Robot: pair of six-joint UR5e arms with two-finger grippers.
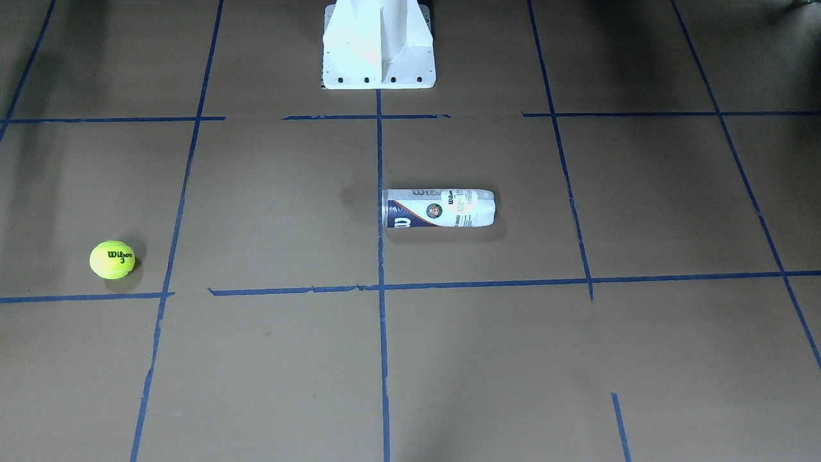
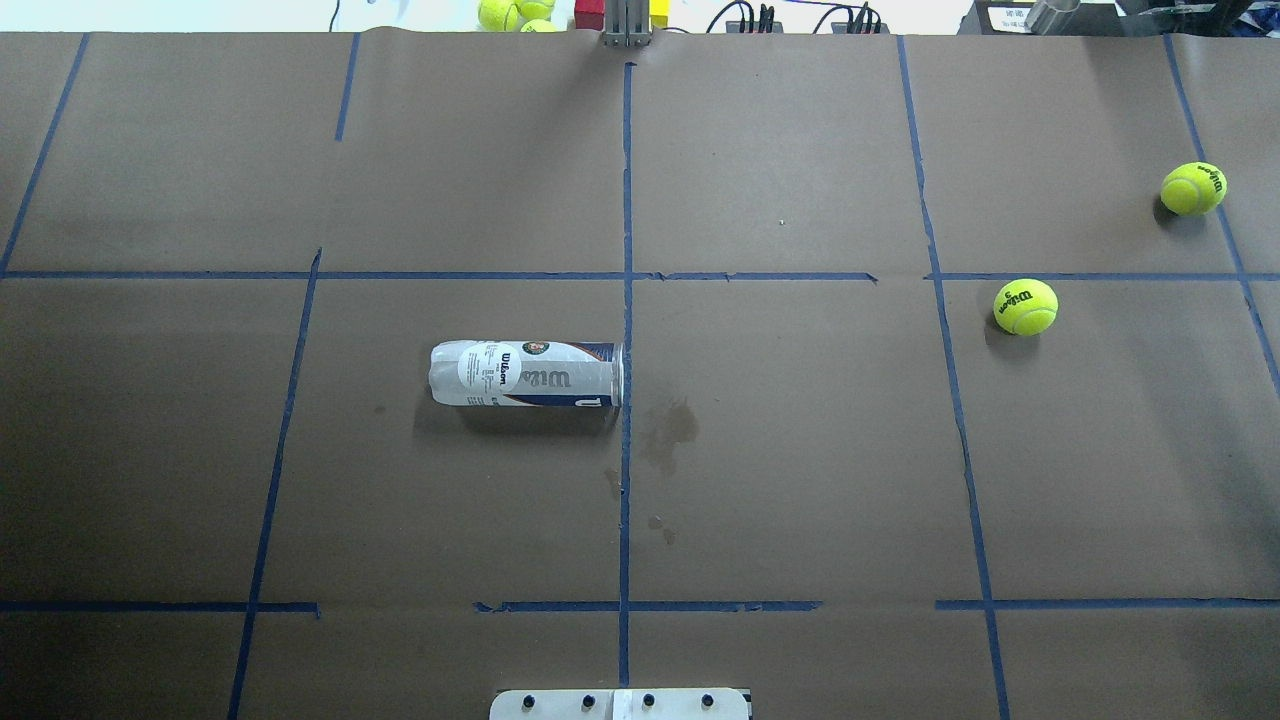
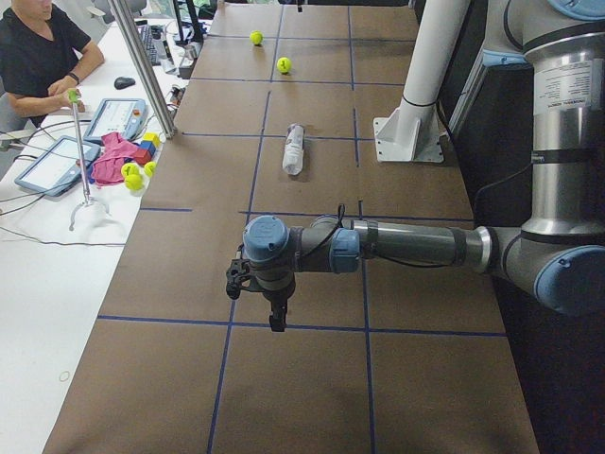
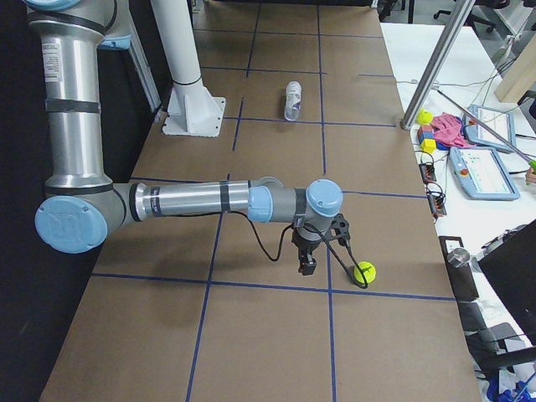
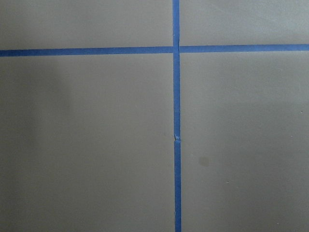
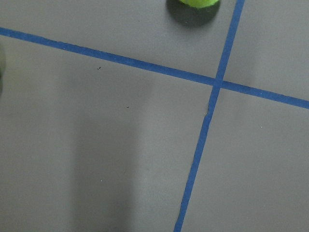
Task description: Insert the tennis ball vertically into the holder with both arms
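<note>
The holder [image 2: 525,373] lies on its side near the table's middle, its metal rim toward the centre tape line. It also shows in the front view [image 1: 439,208] and both side views [image 3: 294,149] [image 4: 292,100]. One tennis ball [image 2: 1025,306] rests on the robot's right side, also in the front view [image 1: 112,259]. A second ball [image 2: 1193,188] lies farther right. My right gripper [image 4: 307,266] hangs above the table next to that ball [image 4: 364,272]. My left gripper [image 3: 275,320] hangs over bare table at the left end. I cannot tell whether either is open or shut.
The white pedestal base [image 1: 378,45] stands at the robot's side of the table. Blue tape lines [image 2: 626,300] grid the brown surface. A ball's edge [image 6: 193,2] shows at the top of the right wrist view. Operators' desk with tablets and spare balls [image 3: 132,175] runs along the far edge.
</note>
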